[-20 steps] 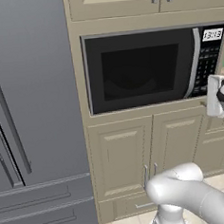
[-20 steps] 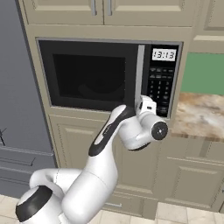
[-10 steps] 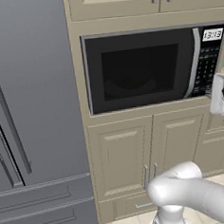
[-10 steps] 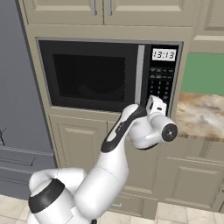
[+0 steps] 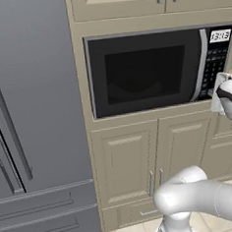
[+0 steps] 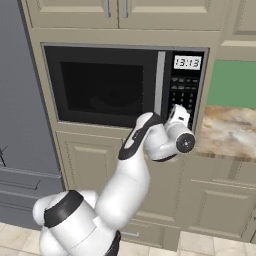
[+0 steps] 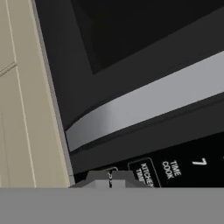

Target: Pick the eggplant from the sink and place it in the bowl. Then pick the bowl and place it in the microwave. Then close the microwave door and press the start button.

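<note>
Claw: we see the claw with its two tips pressed together and nothing between them, right at the keypad panel near its lower end.
Microwave: we find the microwave built into beige cabinets, clock display lit.
Microwave door: the microwave door sits flush and closed, silver handle just beside the keypad.
Bowl and eggplant: we cannot make them out through the dark glass.
Refrigerator: the grey refrigerator stands to the left.
Counter: a marbled counter lies right of the microwave.
</note>
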### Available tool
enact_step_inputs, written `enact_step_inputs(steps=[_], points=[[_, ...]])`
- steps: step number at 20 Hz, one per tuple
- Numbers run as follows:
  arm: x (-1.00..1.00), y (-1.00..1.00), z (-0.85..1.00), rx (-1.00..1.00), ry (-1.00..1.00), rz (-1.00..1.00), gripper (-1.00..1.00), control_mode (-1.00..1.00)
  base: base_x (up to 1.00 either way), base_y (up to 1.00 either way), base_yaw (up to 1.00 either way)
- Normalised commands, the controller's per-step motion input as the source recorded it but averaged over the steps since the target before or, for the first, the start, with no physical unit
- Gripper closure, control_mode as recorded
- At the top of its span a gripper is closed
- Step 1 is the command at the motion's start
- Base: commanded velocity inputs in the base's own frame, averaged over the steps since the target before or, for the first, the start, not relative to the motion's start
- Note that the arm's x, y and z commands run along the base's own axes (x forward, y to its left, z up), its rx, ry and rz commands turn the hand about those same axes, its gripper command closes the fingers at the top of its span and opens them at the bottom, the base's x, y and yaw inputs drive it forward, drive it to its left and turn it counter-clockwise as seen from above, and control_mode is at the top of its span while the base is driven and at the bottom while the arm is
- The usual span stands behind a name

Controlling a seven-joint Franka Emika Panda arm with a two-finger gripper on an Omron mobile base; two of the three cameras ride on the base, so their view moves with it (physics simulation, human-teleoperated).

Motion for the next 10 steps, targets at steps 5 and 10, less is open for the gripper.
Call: enact_step_inputs(steps=[5, 10], points=[[0.17, -0.09, -0.14, 0.04, 0.00, -0.08, 1.00, -1.00, 0.00, 0.00, 0.00], [0.10, -0.16, -0.07, 0.05, 0.00, -0.05, 1.00, -1.00, 0.00, 0.00, 0.00]])
